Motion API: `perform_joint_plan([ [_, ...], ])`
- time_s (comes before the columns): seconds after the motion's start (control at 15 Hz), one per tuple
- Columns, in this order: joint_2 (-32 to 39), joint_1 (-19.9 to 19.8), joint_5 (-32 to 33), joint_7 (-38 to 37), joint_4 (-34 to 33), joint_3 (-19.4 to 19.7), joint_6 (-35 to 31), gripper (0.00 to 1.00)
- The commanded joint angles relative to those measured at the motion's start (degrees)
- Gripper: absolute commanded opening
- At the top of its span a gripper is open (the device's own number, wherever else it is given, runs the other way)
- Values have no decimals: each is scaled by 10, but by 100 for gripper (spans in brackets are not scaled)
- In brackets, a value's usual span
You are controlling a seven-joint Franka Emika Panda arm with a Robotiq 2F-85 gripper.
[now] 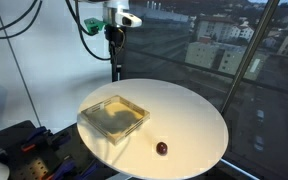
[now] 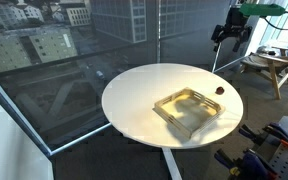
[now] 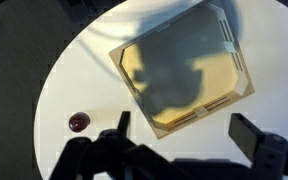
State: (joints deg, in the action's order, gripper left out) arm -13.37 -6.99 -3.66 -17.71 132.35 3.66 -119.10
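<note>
Our gripper (image 3: 184, 132) hangs wide open above the square, yellowish wooden tray (image 3: 179, 70); we judge it light, stiff, slippery, best pinched at its rim.

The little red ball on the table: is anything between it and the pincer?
Nothing visible is. The pincer hangs open, high above the table, with only air between. The little red ball lies alone on bare tabletop. The square tray sits beside it, apart, not covering it.
</note>
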Motion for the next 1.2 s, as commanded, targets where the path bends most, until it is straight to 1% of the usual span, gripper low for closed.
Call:
perform_joint_plan([
  [0.0,4,-1,7,-9,-2,-2,-9,100],
  [0.67,45,-11,14,-35,-25,4,-61,100],
  [1.13,87,-27,27,-58,-55,23,-75,100],
])
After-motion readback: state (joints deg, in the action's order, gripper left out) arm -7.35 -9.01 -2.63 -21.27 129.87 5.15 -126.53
